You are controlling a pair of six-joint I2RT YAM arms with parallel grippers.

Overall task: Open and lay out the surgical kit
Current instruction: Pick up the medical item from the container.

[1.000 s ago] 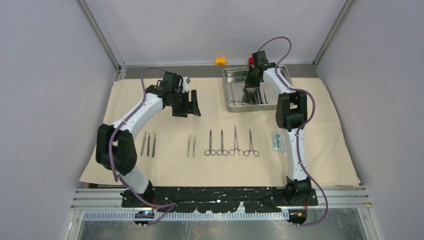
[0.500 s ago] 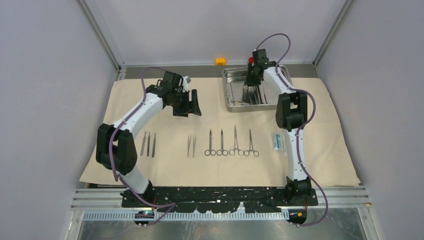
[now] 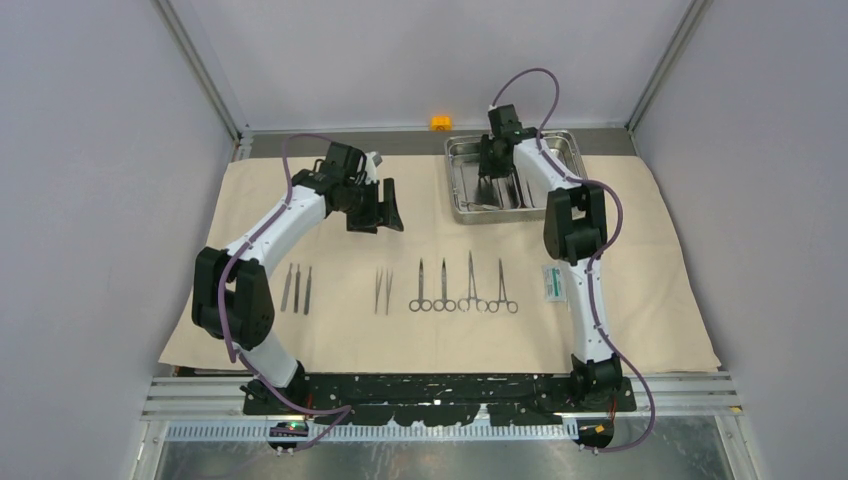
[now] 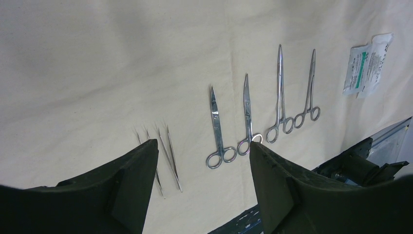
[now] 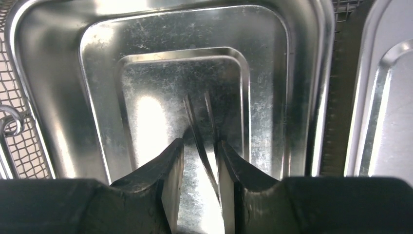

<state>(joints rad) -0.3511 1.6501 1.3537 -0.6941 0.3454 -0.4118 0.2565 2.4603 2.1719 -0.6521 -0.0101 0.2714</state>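
Moved: right gripper [image 5: 199, 146] shifted left over steel tray [image 3: 458, 150], jaws now parted, straddling tweezers [image 5: 195, 114] lying inside
Cloth: beige cloth [image 3: 640, 300] spread beneath tray
Left gripper [image 4: 203, 145]: wide open, empty, left of tray
Clamps [image 3: 470, 275]: row nearer than tray

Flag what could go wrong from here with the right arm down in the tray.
1. The tweezers lie flat on the floor of the steel tray, between the parted jaws of the right gripper; a close may catch only one tine, or they may slip on the polished metal.
2. The instruments on the cloth lie close together, so placing another there could nudge a neighbour.
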